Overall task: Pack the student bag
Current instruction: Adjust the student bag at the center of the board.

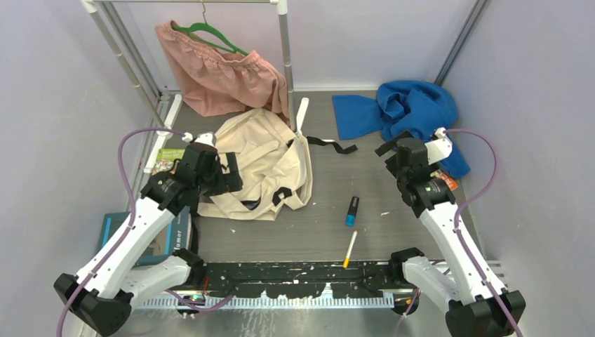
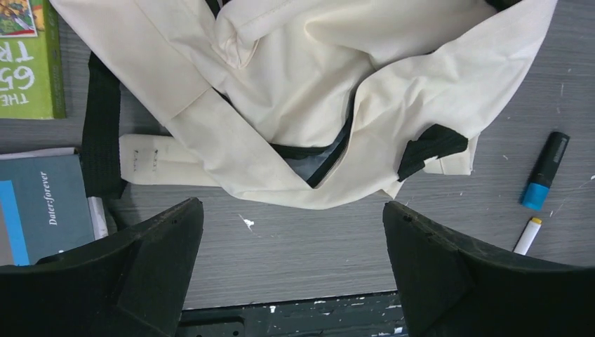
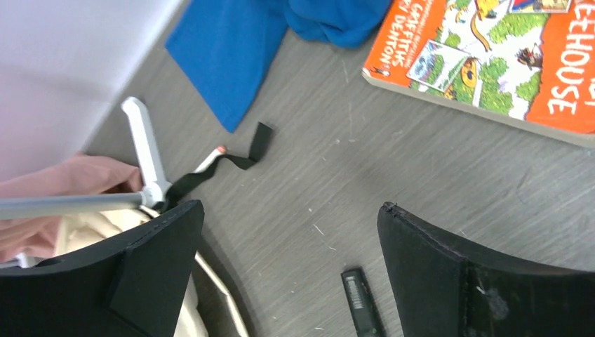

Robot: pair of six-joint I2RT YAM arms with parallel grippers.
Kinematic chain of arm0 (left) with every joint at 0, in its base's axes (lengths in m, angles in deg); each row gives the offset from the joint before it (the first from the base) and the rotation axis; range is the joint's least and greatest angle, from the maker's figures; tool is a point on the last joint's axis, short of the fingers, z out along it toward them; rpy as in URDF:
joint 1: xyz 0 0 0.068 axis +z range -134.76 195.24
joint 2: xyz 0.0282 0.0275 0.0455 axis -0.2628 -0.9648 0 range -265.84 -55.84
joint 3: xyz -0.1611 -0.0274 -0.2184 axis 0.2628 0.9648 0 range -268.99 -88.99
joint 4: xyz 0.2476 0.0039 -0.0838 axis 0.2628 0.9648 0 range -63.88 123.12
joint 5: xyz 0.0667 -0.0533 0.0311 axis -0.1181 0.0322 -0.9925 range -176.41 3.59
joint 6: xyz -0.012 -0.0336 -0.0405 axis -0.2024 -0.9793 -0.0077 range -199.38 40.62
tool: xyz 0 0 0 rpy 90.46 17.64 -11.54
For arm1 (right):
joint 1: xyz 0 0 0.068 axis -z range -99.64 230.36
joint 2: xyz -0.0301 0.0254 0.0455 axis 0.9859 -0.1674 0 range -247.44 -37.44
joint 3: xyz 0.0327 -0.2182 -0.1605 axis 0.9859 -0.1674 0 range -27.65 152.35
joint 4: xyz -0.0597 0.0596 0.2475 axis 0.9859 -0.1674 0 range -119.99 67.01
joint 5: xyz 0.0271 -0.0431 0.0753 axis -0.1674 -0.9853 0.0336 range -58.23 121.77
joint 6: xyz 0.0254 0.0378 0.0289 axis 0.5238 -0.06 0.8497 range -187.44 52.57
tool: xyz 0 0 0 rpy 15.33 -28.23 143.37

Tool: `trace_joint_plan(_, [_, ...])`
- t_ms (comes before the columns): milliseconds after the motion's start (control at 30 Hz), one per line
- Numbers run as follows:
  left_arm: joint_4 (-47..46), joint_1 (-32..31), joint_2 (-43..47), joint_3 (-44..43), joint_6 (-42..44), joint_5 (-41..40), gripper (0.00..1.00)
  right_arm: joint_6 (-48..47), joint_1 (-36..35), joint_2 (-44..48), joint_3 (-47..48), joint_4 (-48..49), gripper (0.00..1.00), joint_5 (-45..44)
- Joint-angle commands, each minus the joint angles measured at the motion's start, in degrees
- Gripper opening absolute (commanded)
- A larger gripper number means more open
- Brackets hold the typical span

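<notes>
1. A grey desk is seen from above, with two white-and-black arms bolted at its near edge.
2. The student bag, a large cream-beige soft fabric backpack with black straps, is shown lying crumpled on the desk left of centre. One long black strap is trailed out to its right. In the left wrist view a black zip line is seen gaping slightly at the bag's near edge.
3. A pink gathered garment is hung on a green hanger from a metal rail just behind the bag.
4. A blue fleece cloth is heaped at the far right of the desk.
5. The left pincer is held over the bag's near left part, its jaws spread wide apart and nothing gripped between them.
6. The right pincer is held over bare desk near the blue cloth, its jaws likewise spread wide with nothing gripped.
7. An orange picture book is seen flat beside the right pincer. A green book and a dark blue book are seen to the bag's left.
8. A black marker with a blue cap is laid between the arms.
9. A white pen with a yellow tip is laid just nearer than the marker.
</notes>
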State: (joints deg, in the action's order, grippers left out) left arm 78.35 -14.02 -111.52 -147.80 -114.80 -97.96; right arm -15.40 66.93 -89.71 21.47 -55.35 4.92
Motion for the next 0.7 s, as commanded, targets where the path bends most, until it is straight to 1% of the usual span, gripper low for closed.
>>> trace_joint_plan(0, [-2.2, 0.1, 3.0, -0.1, 0.3, -2.9, 1.00, -2.5, -0.1, 4.2, -0.2, 6.6, 1.00, 1.1])
trace_joint_plan(100, [-2.1, 0.1, 3.7, -0.1, 0.3, -3.5, 1.00, -6.8, -0.1, 3.6, 0.2, 7.5, 1.00, 6.0])
trace_joint_plan(167, [-2.3, 0.1, 4.3, 0.3, 0.5, -3.1, 1.00, -9.1, -0.1, 1.8, 1.7, 5.8, 1.00, 8.0])
trace_joint_plan(267, [-2.9, 0.1, 5.5, 1.6, 0.2, -3.7, 1.00, -10.2, -0.2, 0.3, 2.8, 4.5, 1.00, 9.6])
trace_joint_plan(333, [-2.9, 0.1, 6.0, 2.2, 0.2, -3.6, 1.00, -10.4, -0.1, 1.5, 1.5, 6.4, 1.00, 10.9])
trace_joint_plan(400, [-3.3, 0.1, 6.3, 2.4, 1.5, -1.7, 1.00, -10.5, -0.1, 3.0, -0.5, 8.4, 1.00, 12.1])
trace_joint_plan(433, [-4.0, 0.1, 6.2, 2.6, 2.5, 0.7, 1.00, -10.5, -0.1, 3.3, -0.9, 8.9, 1.00, 12.7])
trace_joint_plan(533, [-4.9, -0.2, 5.5, 3.3, 3.4, 5.1, 1.00, -10.2, -0.1, 1.5, -0.1, 7.9, 1.00, 14.8])
trace_joint_plan(600, [-5.0, -1.3, 4.7, 3.9, 2.6, 6.0, 1.00, -9.9, -0.1, -0.3, 1.2, 6.3, 1.00, 16.2])
trace_joint_plan(667, [-5.5, -3.7, 4.0, 4.9, 1.1, 5.5, 1.00, -9.8, -0.1, -1.3, 1.5, 5.7, 1.00, 17.9])
